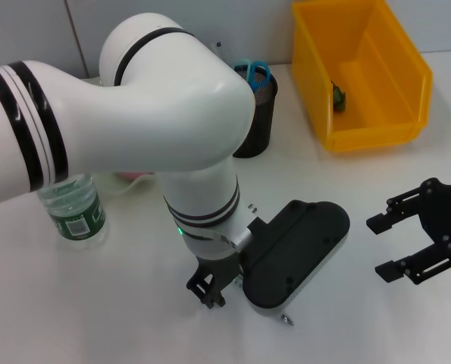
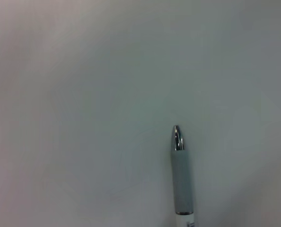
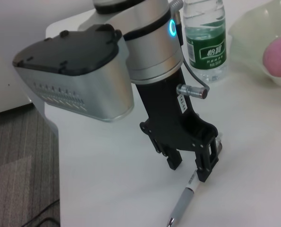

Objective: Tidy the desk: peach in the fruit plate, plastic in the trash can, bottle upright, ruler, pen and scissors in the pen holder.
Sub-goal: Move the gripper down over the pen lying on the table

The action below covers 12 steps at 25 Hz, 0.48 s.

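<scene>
Closest to the robot, the left gripper [image 1: 210, 292] is pointed straight down at the white desk [image 1: 119, 303], fingertips right on the surface. The right wrist view shows it best: the black fingers [image 3: 208, 163] straddle the upper end of the grey pen [image 3: 183, 203], which lies flat on the desk with its silver tip sticking out past the gripper. Jaws look close in around the barrel, but I honestly can't tell if they're actually clamped on it or just resting either side. The left wrist view only gives the pen's chrome tip and grey grip against bare desk. Over on the right side the right gripper [image 1: 388, 246] hangs well above the desk with its jaws spread apart and nothing in them, well clear of the pen. A bit further back on the left, the water bottle [image 1: 72, 208] with the green label stands upright, partly behind the big white arm. The right wrist view shows a pale fruit plate [image 3: 263, 42] just beside the bottle with the pink peach [image 3: 278, 57] sitting in it. Further back, the black mesh pen holder [image 1: 257, 114] has the blue-handled scissors [image 1: 253, 72] poking out the top. Farthest off on the right is the yellow bin [image 1: 361, 72], with a small dark green thing [image 1: 337, 97] lying inside.
</scene>
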Each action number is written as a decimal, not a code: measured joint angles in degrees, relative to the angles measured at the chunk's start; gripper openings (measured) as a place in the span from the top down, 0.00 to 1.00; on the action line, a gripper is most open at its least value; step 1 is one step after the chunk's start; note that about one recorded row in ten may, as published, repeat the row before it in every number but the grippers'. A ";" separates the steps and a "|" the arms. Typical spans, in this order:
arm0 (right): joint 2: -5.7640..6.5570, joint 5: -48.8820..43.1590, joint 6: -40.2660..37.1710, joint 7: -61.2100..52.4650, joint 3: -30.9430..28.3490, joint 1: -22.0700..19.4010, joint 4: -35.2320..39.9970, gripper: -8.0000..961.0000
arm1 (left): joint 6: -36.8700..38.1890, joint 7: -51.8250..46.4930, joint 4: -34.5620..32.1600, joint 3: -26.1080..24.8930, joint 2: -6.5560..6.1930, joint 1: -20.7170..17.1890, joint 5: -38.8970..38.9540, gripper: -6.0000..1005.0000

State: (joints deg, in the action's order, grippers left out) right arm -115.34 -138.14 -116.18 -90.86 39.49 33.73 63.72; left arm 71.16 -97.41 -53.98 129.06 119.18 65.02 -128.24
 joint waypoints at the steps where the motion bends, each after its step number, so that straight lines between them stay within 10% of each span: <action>1: -0.02 0.01 -0.01 -0.01 0.01 0.12 0.00 0.22 | -0.02 -0.02 0.12 0.01 0.00 0.00 0.00 0.47; 12: -0.31 0.11 0.09 0.05 0.06 0.64 0.00 0.22 | 0.53 -1.31 -1.30 -0.41 0.00 0.61 -1.54 0.49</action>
State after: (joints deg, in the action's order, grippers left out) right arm -115.65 -138.02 -116.09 -90.81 39.55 34.37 63.72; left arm 71.69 -98.72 -55.28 128.65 119.18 65.63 -129.78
